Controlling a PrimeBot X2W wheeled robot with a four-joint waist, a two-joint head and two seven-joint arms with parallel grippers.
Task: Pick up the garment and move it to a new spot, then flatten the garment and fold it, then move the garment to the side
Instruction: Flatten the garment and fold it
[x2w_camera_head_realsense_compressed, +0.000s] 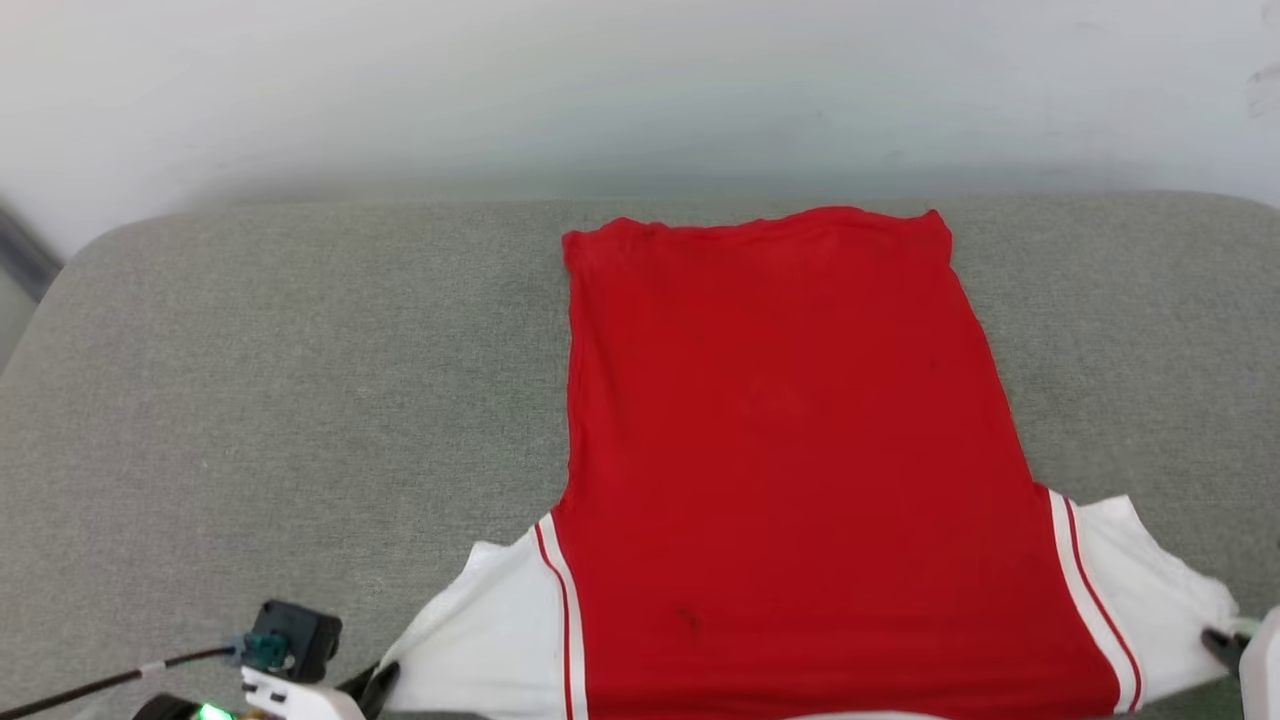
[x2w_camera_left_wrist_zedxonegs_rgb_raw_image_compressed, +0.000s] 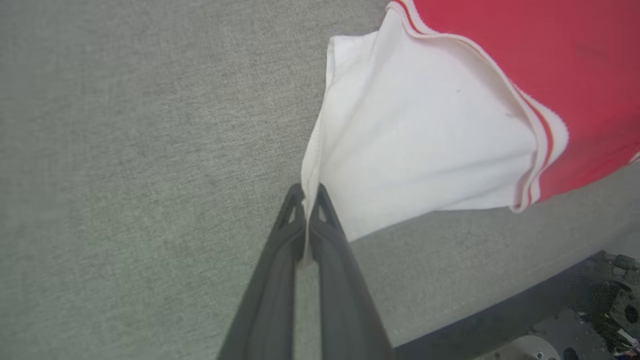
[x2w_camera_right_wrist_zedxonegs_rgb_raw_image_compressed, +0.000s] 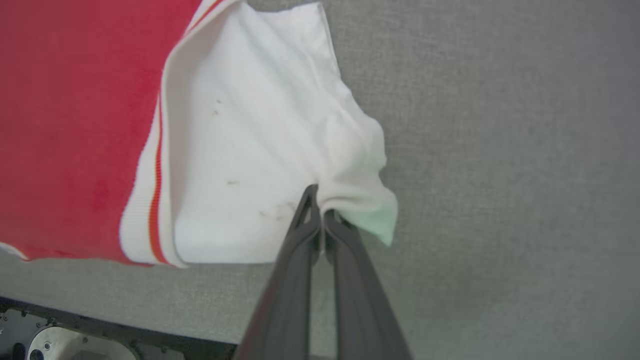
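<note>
The garment (x2w_camera_head_realsense_compressed: 790, 450) is soft, matt jersey cloth, its red body smooth with faint creases; the white sleeve (x2w_camera_left_wrist_zedxonegs_rgb_raw_image_compressed: 425, 140) is thinner matt cloth, puckered where it is pinched; the striped trim (x2w_camera_right_wrist_zedxonegs_rgb_raw_image_compressed: 150, 200) is ribbed knit, coarser than the rest; the grey cushion (x2w_camera_head_realsense_compressed: 300, 400) beneath is rough, matt woven fabric with a visible grain; the fingers (x2w_camera_left_wrist_zedxonegs_rgb_raw_image_compressed: 270, 300) of the left gripper (x2w_camera_left_wrist_zedxonegs_rgb_raw_image_compressed: 306, 192) and those of the right gripper (x2w_camera_right_wrist_zedxonegs_rgb_raw_image_compressed: 318, 197) look like smooth, dark, matt plastic; the wall (x2w_camera_head_realsense_compressed: 600, 80) behind is pale, smooth and matt.
</note>
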